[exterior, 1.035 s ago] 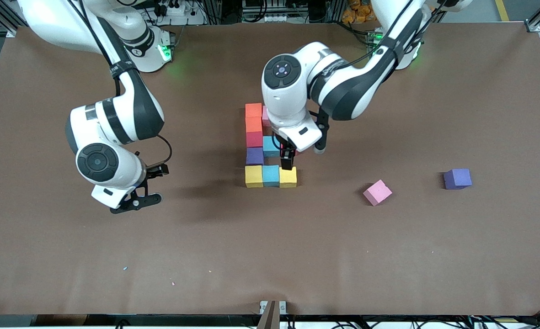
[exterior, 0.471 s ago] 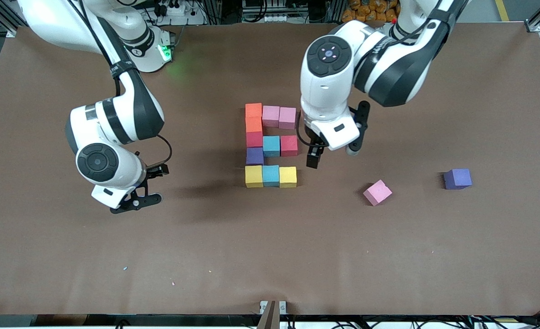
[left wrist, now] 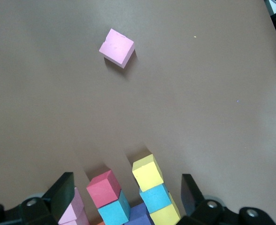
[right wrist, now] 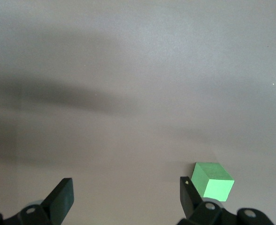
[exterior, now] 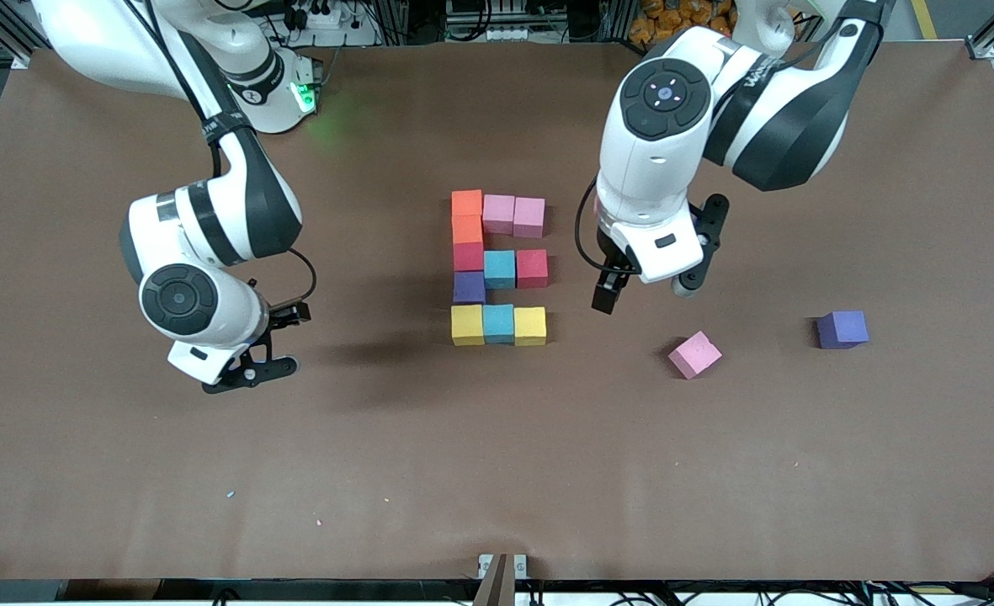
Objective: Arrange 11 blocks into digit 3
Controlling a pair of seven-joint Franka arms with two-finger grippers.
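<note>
Orange, pink, red, light blue, purple, yellow blocks (exterior: 498, 268); green cube (right wrist: 213, 181); brown table (exterior: 497, 471).

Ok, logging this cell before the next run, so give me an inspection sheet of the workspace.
Surface: brown table, a few tiny specks near the front edge.
Job's things: eleven blocks touching as the digit 3.
Clutter: loose pink cube and purple cube toward the left arm's end; green cube by the right gripper.
Grippers: left gripper open, empty, over bare table beside the digit; right gripper open, empty, waiting.
Cables: black cable on the right wrist.
Surroundings: frame and wiring along the edges.
</note>
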